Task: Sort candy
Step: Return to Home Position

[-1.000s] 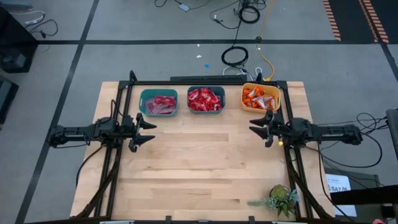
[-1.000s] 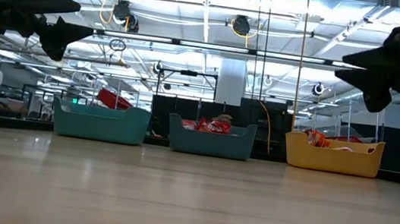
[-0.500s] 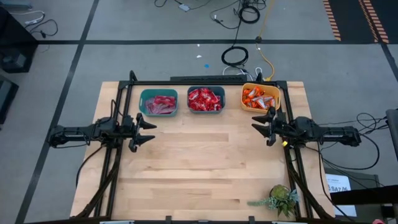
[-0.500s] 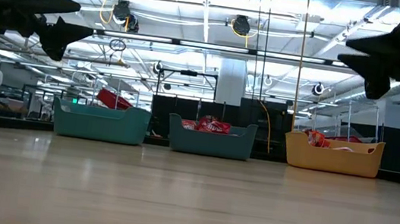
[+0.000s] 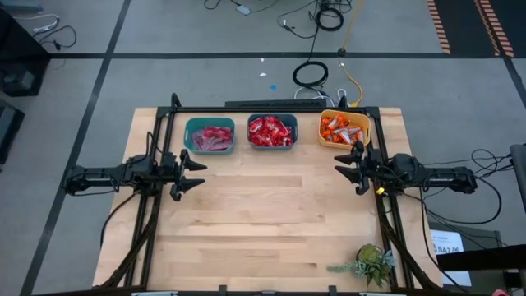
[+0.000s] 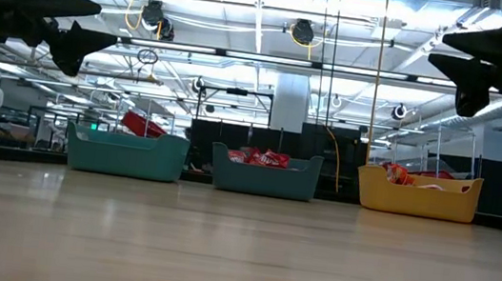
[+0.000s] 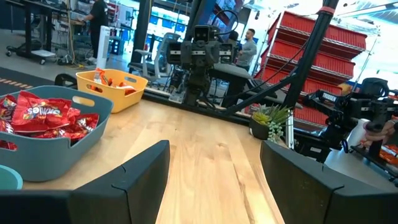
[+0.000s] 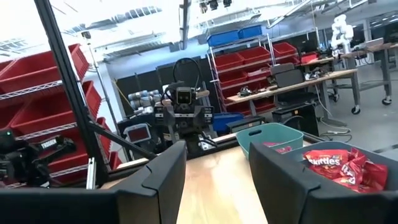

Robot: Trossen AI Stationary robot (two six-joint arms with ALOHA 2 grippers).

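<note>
- Along the table's (image 5: 263,214) far edge, the high view shows three bins in a row. The teal bin (image 5: 188,136) on the left holds pinkish-mauve candy (image 5: 214,137). The blue bin (image 5: 272,147) in the middle holds red candy (image 5: 271,130). The yellow bin (image 5: 367,123) on the right holds orange candy (image 5: 341,127).
- The left end effector (image 5: 196,173) hangs over the table's left side, just near of the teal bin, with its fingers spread and empty. The right end effector (image 5: 345,167) hangs over the right side, just near of the yellow bin, also spread and empty. A potted plant (image 5: 371,263) stands at the near right corner.
- From the low view, both end effectors sit high above the bare wood, left (image 6: 102,24) and right (image 6: 443,49), each with its fingers apart. Red wrappers poke over the blue bin's rim.
- Through the left wrist view, the spread fingers (image 7: 140,180) frame open table, with the red candy to the far side and the right arm opposite.
- Through the right wrist view, the parted fingers (image 8: 163,177) frame open table before the left arm, with the teal and blue bins beside it.
</note>
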